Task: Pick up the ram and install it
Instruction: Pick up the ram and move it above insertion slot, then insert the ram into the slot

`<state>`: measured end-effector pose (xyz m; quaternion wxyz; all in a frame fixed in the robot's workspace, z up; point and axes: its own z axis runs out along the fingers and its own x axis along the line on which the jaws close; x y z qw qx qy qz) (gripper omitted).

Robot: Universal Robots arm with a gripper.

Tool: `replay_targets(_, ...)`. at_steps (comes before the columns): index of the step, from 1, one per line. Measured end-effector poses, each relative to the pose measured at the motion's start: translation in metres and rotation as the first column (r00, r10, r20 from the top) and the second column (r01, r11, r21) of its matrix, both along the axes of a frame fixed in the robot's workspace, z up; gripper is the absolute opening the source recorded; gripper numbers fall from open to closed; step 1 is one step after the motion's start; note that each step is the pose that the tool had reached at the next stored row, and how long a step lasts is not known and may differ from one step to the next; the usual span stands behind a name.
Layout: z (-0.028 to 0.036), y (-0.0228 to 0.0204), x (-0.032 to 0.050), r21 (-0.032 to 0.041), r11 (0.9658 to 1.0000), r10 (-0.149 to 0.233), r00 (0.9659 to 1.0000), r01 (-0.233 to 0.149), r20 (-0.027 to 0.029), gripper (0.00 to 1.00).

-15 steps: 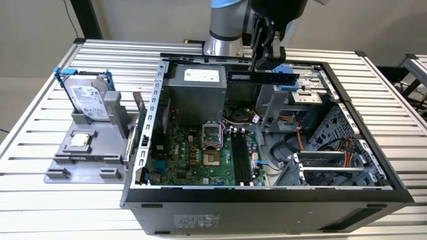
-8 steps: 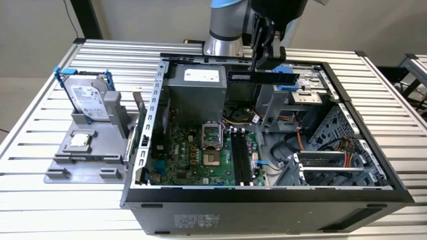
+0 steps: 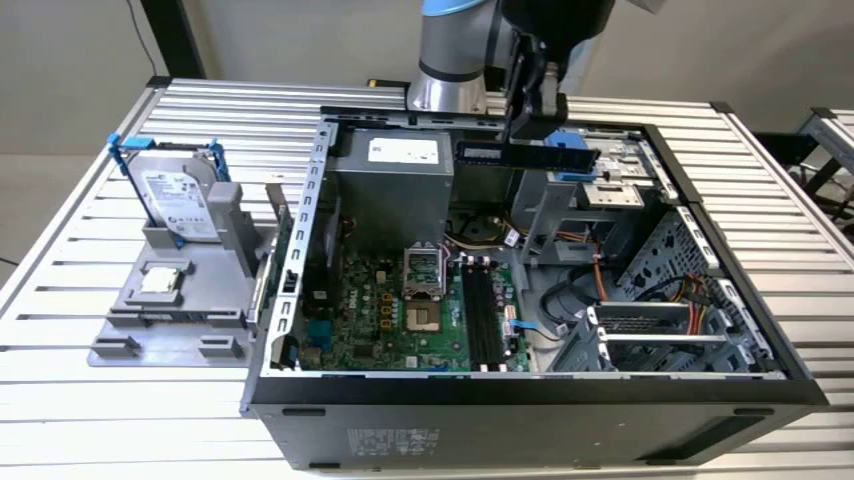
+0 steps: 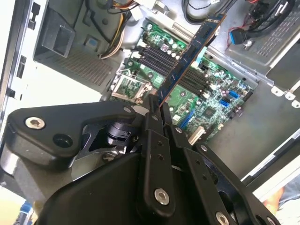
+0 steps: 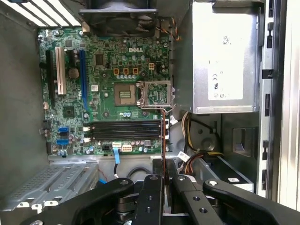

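Observation:
My gripper [image 3: 534, 132] is shut on the ram [image 3: 483, 152], a long dark stick held level above the back of the open computer case [image 3: 287, 300]. In the second wrist view the ram [image 4: 190, 56] juts out from between the black fingers [image 4: 151, 123], over the green motherboard [image 4: 211, 89]. The first wrist view catches the ram [image 5: 163, 136] edge-on as a thin line leaving the gripper [image 5: 163, 180]. The black memory slots [image 3: 487, 320] lie well below it, near the CPU socket [image 3: 423, 285], and show as dark bars [image 5: 124, 130] in the first wrist view.
The case lies on a slatted metal table [image 3: 80, 250]. Inside are a grey power supply [image 3: 394, 170], cables [image 3: 587, 290] and a drive cage [image 3: 654, 335]. On the exterior view's left, a grey stand [image 3: 160, 310] carries a silver hard drive [image 3: 174, 195] and a small square chip [image 3: 160, 280].

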<state>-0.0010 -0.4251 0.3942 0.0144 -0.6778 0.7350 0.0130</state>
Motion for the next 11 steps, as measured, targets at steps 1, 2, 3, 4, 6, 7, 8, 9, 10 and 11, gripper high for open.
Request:
replay_targets(1,0.0,0.0,0.0,0.0,0.9999,-0.014,0.9999,0.014,0.0,0.0)
replay_targets(2,0.0,0.0,0.0,0.0,0.9996,-0.029,0.9996,0.029,0.0,0.0)
replay_targets(3,0.0,0.0,0.0,0.0001,0.9991,-0.043,0.9991,0.043,0.0,0.0)
replay_targets(4,0.0,0.0,0.0,0.0001,0.9983,-0.058,0.9983,0.058,0.0,0.0)
replay_targets(6,0.0,0.0,0.0,0.0001,0.996,-0.089,0.996,0.089,0.0,0.0)
replay_targets(7,0.0,0.0,0.0,0.0,0.9945,-0.105,0.9945,0.105,0.0,0.0)
replay_targets(8,0.0,0.0,0.0,0.0,0.9927,-0.121,0.9927,0.121,0.0,0.0)
replay_targets(9,0.0,0.0,0.0,0.0,0.9906,-0.137,0.9906,0.137,0.0,0.0)
replay_targets(10,0.0,0.0,0.0,0.0,0.9881,-0.154,0.9881,0.154,0.0,0.0)
replay_targets(11,0.0,0.0,0.0,0.0,0.9853,-0.171,0.9853,0.171,0.0,0.0)
